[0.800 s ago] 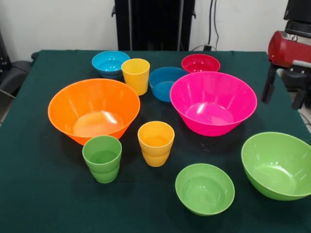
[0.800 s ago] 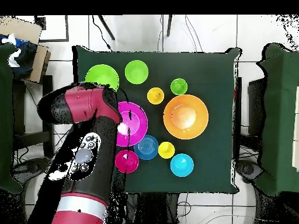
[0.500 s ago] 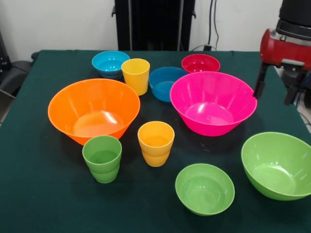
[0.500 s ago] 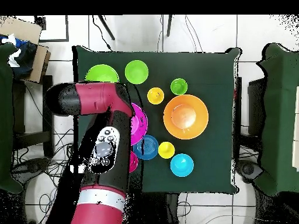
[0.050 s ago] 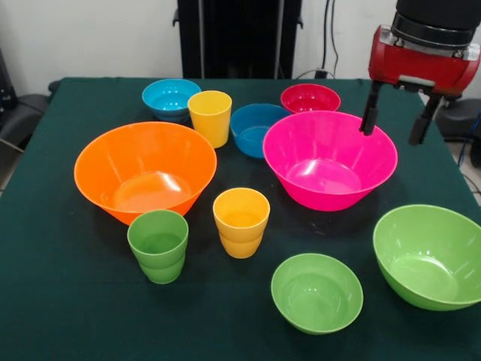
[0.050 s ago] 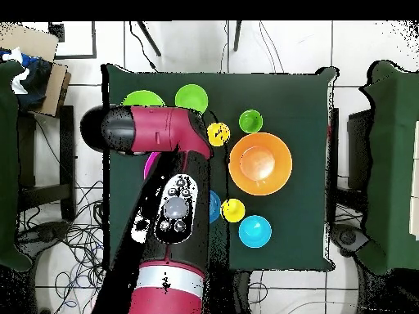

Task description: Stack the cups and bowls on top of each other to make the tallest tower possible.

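My gripper (image 5: 394, 120) hangs open and empty above the right rim of the large hot pink bowl (image 5: 329, 158). The large orange bowl (image 5: 145, 169) sits at the left, with the green cup (image 5: 158, 245) and the orange-yellow cup (image 5: 241, 222) in front of it. Behind stand the yellow cup (image 5: 210, 116), the light blue bowl (image 5: 171, 97), the darker blue bowl (image 5: 254, 129) and the red-pink bowl (image 5: 310, 97). The small lime bowl (image 5: 316, 292) and the large lime bowl (image 5: 432, 256) are at the front right. In the overhead view my arm (image 6: 168, 204) hides the gripper and most of the pink bowl.
Everything stands apart, upright and unstacked, on the dark green table (image 5: 60, 301). Bare cloth shows at the front left. In the overhead view a cardboard box (image 6: 37, 65) sits off the table's top-left corner.
My arm has swung a little further in over the table. The open gripper moved a little left, to above the pink bowl's right rim. No cup or bowl has moved.
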{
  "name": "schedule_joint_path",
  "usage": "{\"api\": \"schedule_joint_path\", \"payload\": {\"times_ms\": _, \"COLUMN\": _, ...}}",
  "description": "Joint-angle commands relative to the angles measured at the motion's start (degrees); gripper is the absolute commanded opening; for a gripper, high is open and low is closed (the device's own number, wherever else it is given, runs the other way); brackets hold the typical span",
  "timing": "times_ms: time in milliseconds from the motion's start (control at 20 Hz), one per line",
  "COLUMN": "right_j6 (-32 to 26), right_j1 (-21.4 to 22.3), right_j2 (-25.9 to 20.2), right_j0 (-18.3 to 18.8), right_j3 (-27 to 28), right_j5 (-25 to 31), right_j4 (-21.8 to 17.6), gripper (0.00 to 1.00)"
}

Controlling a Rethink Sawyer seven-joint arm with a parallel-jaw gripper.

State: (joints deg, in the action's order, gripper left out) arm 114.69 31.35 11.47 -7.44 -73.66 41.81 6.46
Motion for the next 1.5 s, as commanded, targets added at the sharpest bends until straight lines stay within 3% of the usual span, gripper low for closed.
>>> {"api": "schedule_joint_path", "payload": {"times_ms": 50, "right_j6": -1.8, "right_j1": -0.9, "right_j2": -8.7, "right_j0": 0.1, "right_j3": -2.9, "right_j5": 3.2, "right_j4": -1.4, "gripper": 1.0}}
{"api": "schedule_joint_path", "payload": {"times_ms": 1500, "right_j6": -1.2, "right_j1": -2.6, "right_j2": -10.4, "right_j0": 2.2, "right_j3": -3.4, "right_j5": -5.6, "right_j4": -3.5, "gripper": 1.0}}
